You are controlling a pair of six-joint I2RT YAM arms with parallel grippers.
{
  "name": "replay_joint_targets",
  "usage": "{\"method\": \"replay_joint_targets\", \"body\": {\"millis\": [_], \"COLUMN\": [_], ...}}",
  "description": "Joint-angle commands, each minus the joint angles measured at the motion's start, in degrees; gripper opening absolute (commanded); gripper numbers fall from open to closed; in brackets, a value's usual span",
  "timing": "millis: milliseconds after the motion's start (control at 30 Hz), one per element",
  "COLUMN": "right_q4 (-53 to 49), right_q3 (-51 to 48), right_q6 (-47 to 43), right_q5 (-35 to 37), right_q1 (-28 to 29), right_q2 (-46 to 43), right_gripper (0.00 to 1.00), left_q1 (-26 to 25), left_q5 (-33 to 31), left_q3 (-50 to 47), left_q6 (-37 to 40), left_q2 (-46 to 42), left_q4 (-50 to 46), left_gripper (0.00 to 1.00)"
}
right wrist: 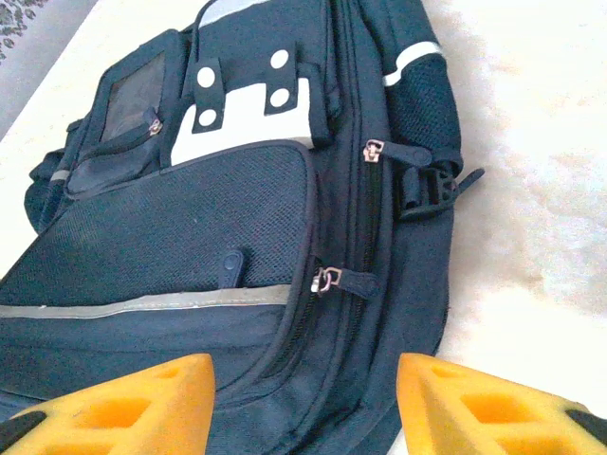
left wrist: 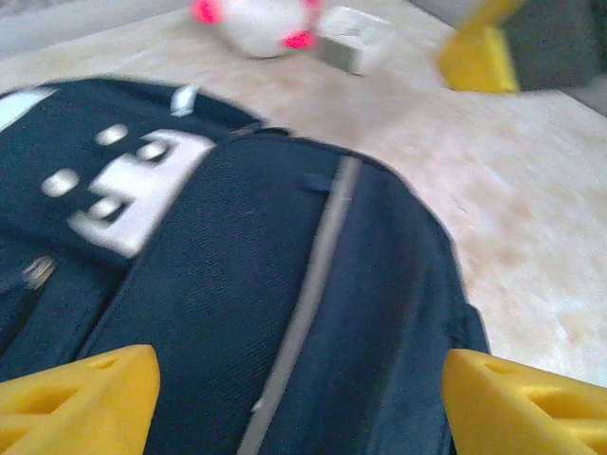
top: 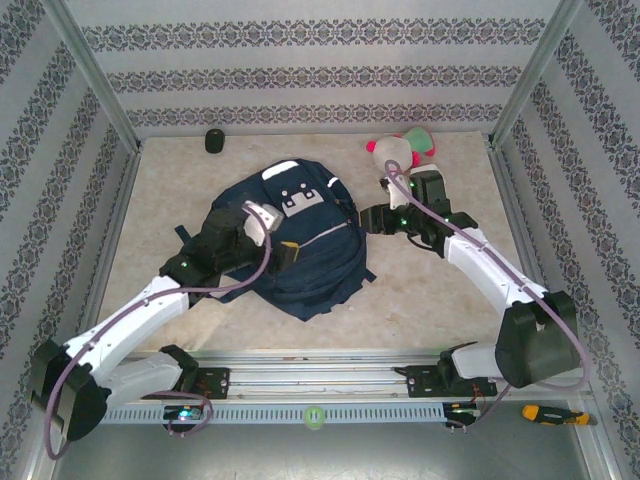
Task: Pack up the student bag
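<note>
The student bag (top: 310,255) lies flat in the middle of the table, navy blue with a white buckle patch (top: 298,199) facing up. My left gripper (top: 286,250) hovers over the bag's front pocket; its yellow fingers (left wrist: 81,398) stand wide apart, open, with only bag fabric (left wrist: 247,284) and a grey stripe beneath them. My right gripper (top: 366,218) is at the bag's right edge, open, its fingers (right wrist: 493,408) either side of the zipper seams. Three zipper pulls (right wrist: 327,279) show on the bag (right wrist: 190,237), all tracks closed.
A white and pink plush toy (top: 405,148) lies at the back right, beside a white box (left wrist: 356,38). A small black object (top: 215,141) sits at the back left. A green ring (top: 316,416) and an orange-handled screwdriver (top: 555,413) lie by the arm rail.
</note>
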Motion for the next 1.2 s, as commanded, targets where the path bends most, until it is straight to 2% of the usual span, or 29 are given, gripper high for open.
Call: {"method": "replay_joint_targets", "body": {"millis": [0,133,300,533,667,733,833,933,1033,1067,1100,1133,1167], "right_q4": [-2.11,0.73,7.05,20.03,21.43,19.37,13.97,8.01,3.32,1.56,0.57,-0.32,-0.31], "right_q3": [3.77,6.08,-0.95,-17.92,-20.76,-20.35,-19.33,-18.50,-17.50,-16.90,-16.44,-16.13,-16.12], "right_q6": [1.35,3.82,9.78,22.74,25.63,25.80,24.37,22.49,17.38,14.80,12.56,10.12,8.00], "right_q5": [1.25,3.30,9.85,14.92,16.29,16.53,16.97,13.68,11.69,11.95,12.31,12.92,13.86], "right_q1": [2.41,6.04,10.17,16.46,18.58,18.73,17.47,12.52,5.54,2.96,0.37,-2.52,-5.26], "right_q2": [5.96,13.29,16.83,10.46,6.95,4.28,-3.02,-10.47,-16.98,-18.89,-20.25,-21.50,-22.58], "right_gripper": [0.51,0.48,0.44,0.43,0.45,0.47,0.50,0.54,0.60,0.68,0.92,0.98,0.98], "left_q1": [0.45,1.45,2.56,2.78,2.75,2.78,2.77,2.71,2.94,3.22,3.49,4.00,4.67], "left_q5": [-14.06,-15.65,-16.83,-10.52,-10.16,-11.23,-12.91,-16.85,-25.85,-29.57,-32.35,-35.35,-37.18], "left_q3": [-2.83,-7.03,-10.06,-3.60,0.70,2.25,2.13,-1.12,-4.51,-5.73,-6.81,-8.34,-10.08], "left_q6": [-20.29,-26.86,-26.38,-21.65,-20.30,-19.21,-19.30,-18.83,-14.71,-12.68,-10.81,-8.37,-5.40], "left_q2": [-0.35,2.57,12.30,31.71,35.13,34.19,28.35,17.94,6.40,3.33,0.97,-1.14,-2.87], "left_q4": [-6.86,-3.32,6.26,15.58,16.63,14.86,10.99,9.27,9.80,10.71,11.84,13.82,16.20], "left_gripper": [0.77,0.74,0.67,0.61,0.62,0.63,0.67,0.72,0.80,0.83,0.85,0.89,0.92]}}
